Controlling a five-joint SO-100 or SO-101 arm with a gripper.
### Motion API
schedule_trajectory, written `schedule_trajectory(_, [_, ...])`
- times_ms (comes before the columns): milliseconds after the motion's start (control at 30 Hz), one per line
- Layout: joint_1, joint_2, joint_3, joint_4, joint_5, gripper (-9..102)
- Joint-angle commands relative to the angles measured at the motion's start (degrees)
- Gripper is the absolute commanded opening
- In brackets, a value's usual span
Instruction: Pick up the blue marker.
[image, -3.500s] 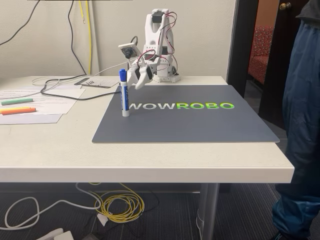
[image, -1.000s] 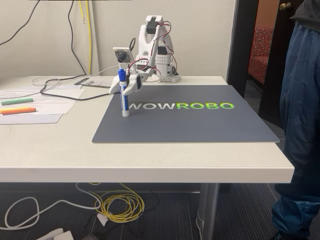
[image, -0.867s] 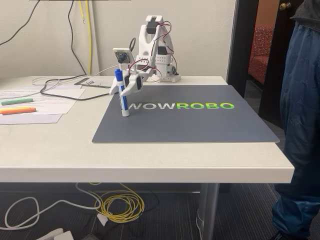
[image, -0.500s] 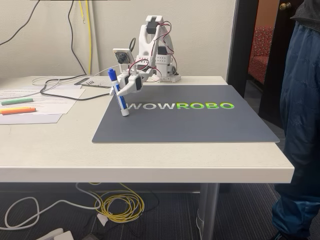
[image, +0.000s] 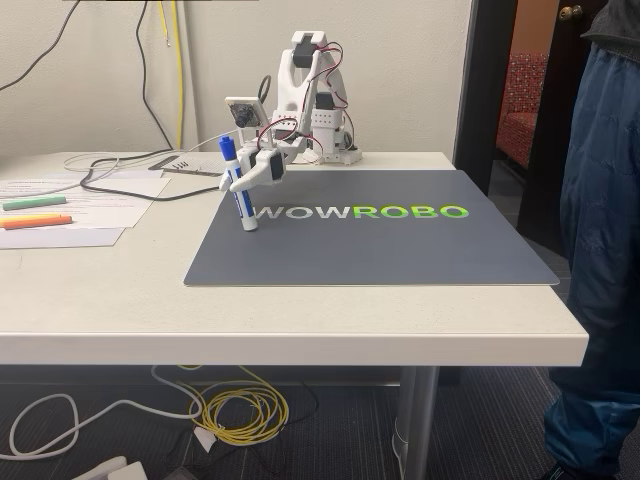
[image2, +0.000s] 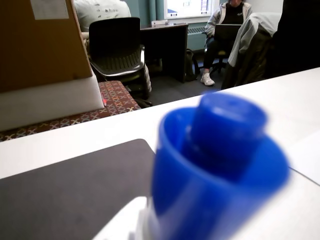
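Gripping the blue marker mid-barrel, the gripper has its white fingers pinched on it from the right side in the fixed view, above the left edge of the dark grey mat. Marker is tilted: blue cap up and leaning left, white bottom end down at the mat's left edge, just left of the "W" of the WOWROBO print; can't tell from this angle if the tip touches the mat or sits just clear of it. The arm reaches forward and left from its white base at the back edge of the table, red wires looping along it, small camera module above the wrist. Wrist view: marker cap up close and blurred, taking the lower right, mat corner dark at lower left, white tabletop beyond it. Behind that, an office chair, a desk and a seated person at the far back. Fixed view, left end of the table: green highlighter and orange highlighter lying on sheets of paper, well apart from the mat. Black cable runs across the back left corner. A person in blue trousers stands by the right edge of the table. Yellow and white cables coiled on the floor under the table.
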Motion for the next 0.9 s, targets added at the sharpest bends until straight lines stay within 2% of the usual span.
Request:
schedule_trajectory(0, [-0.53,6.33,1.14,1.41,0.88,6])
schedule_trajectory(333, [-1.41,19.25,9.93,8.44,3.43,9])
schedule_trajectory(500, [-1.76,18.19,10.72,7.29,3.52,8])
schedule_trajectory(633, [-2.11,15.29,10.28,3.96,3.43,3])
schedule_trajectory(867, [-2.29,15.38,10.20,4.39,3.52,0])
